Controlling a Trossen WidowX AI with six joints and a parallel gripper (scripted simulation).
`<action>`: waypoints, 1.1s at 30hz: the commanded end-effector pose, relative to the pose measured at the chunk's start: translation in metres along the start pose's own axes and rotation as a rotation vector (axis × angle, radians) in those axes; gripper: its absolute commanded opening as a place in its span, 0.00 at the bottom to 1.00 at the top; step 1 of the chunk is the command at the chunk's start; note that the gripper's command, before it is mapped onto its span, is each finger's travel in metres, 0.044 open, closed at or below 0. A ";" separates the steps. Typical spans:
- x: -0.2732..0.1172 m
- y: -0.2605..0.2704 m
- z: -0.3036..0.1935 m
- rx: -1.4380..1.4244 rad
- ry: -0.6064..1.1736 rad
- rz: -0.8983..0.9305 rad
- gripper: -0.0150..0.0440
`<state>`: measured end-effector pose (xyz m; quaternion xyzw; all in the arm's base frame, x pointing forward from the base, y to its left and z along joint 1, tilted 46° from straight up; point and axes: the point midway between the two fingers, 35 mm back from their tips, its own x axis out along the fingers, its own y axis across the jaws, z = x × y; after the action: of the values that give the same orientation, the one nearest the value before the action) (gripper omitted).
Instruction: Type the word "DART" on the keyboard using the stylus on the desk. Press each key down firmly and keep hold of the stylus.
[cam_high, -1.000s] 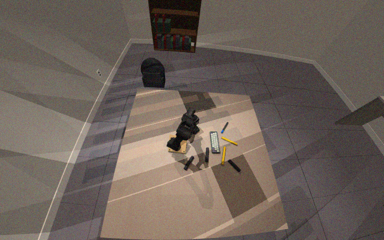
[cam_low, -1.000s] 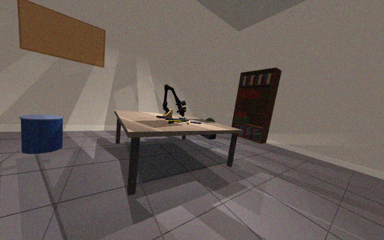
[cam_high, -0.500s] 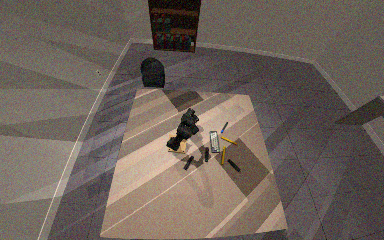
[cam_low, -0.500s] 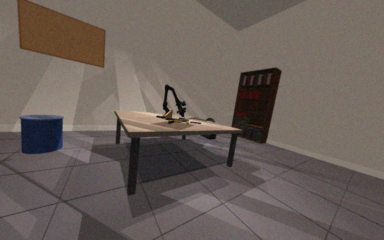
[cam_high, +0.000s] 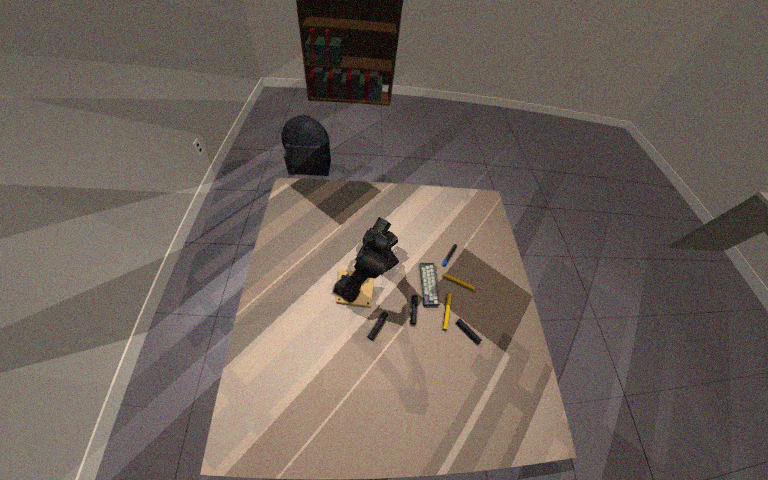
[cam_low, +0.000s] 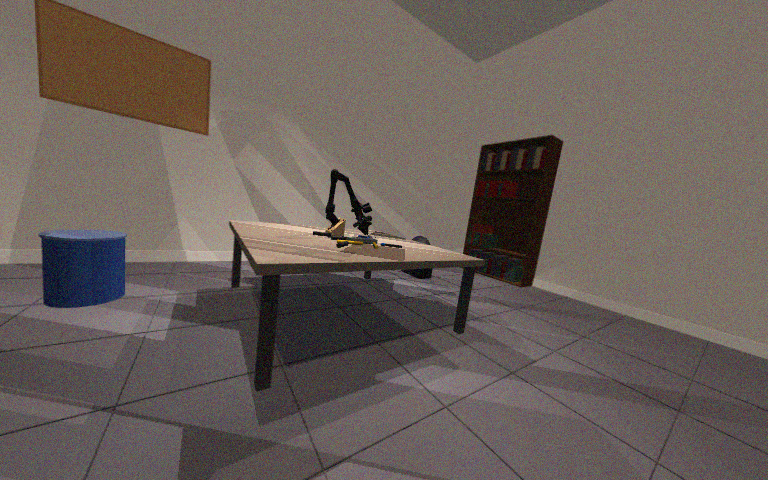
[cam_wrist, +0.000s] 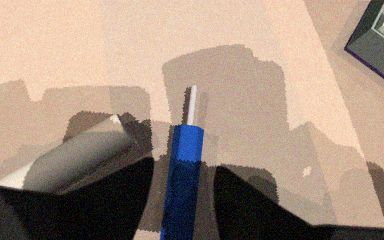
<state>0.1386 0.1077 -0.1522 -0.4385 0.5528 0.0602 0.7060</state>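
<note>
From the top, the black arm (cam_high: 376, 260) (cam_low: 339, 175) stands left of centre on the surface (cam_high: 317, 418) (cam_low: 294, 254) (cam_wrist: 135, 30), covering its own fingertips. Right of it, the small keyboard (cam_high: 429, 284) (cam_wrist: 362, 42) lies flat, its letters too tiny to read. In the wrist view, a grey cylinder (cam_wrist: 80, 155) rests at lower left, partly cut off by the dark finger. Next, at lower centre, the blue stylus (cam_wrist: 184, 172) lies with its pale tip pointing up the frame and its rear end cut off; the top view hides it. The tool (cam_low: 365, 230) (cam_wrist: 184, 170) has its fingers apart on either side of the stylus, gaps visible both ways, gripping nothing. Only a corner of the keyboard shows at upper right.
</note>
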 end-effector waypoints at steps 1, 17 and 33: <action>0.003 0.000 -0.003 -0.010 0.006 -0.006 0.51; 0.009 -0.001 -0.007 -0.010 0.006 -0.006 0.51; 0.015 -0.001 -0.010 -0.010 0.006 -0.007 0.51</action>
<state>0.1382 0.0976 -0.1623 -0.4389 0.5527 0.0599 0.7059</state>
